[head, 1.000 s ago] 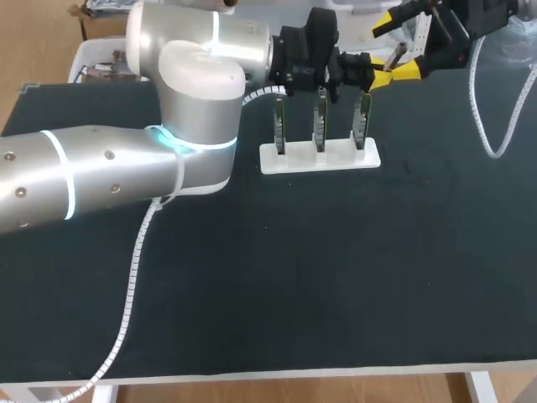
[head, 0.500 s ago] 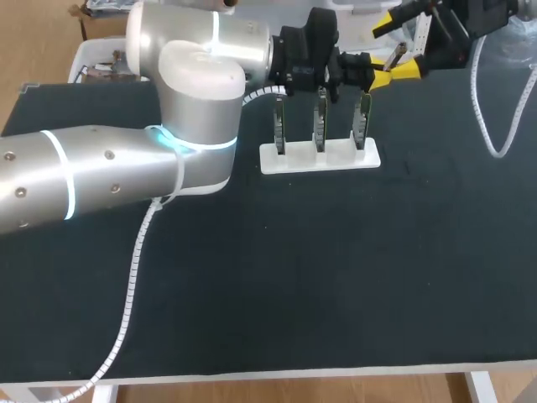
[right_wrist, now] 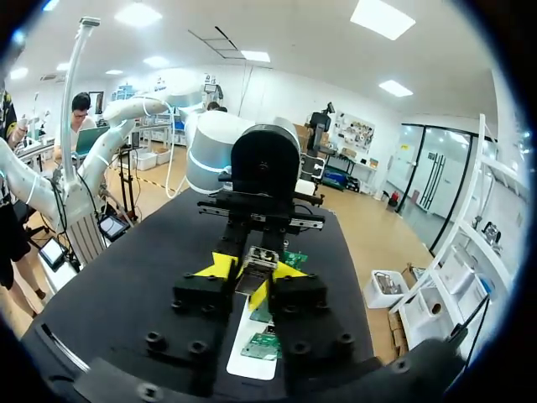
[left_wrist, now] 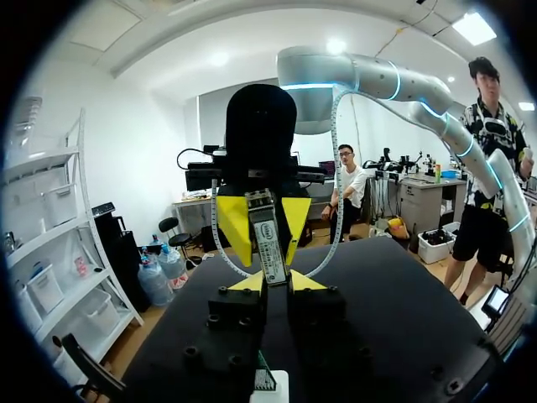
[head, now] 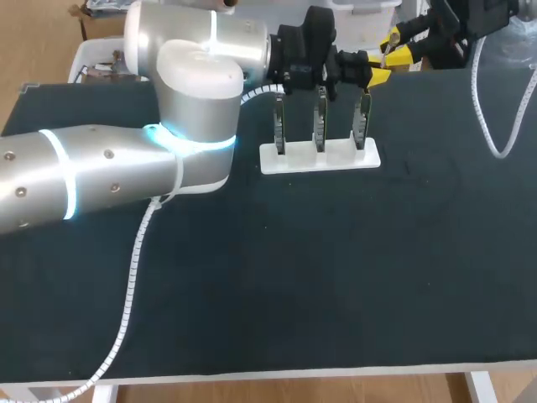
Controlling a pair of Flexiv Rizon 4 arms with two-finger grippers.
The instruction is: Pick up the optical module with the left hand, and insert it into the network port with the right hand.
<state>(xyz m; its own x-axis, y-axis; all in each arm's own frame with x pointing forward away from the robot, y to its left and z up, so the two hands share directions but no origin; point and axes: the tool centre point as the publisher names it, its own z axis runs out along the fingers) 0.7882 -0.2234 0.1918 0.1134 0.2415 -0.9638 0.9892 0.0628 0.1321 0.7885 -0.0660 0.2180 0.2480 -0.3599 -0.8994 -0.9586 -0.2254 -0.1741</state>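
1. Dark matte worktop [head: 336, 269] carries a white rectangular holder [head: 319, 157] near its far edge, with three green circuit boards [head: 320, 122] standing upright in it side by side.
2. Left end effector [head: 373, 74] hangs just above the rightmost board, its yellow tips clamped on one end of a slim silver metal optical module [left_wrist: 270, 243].
3. Right end effector [head: 396, 49] faces it tip to tip, with its fingers closing in on both sides of the same module, which is held in the air off the worktop.
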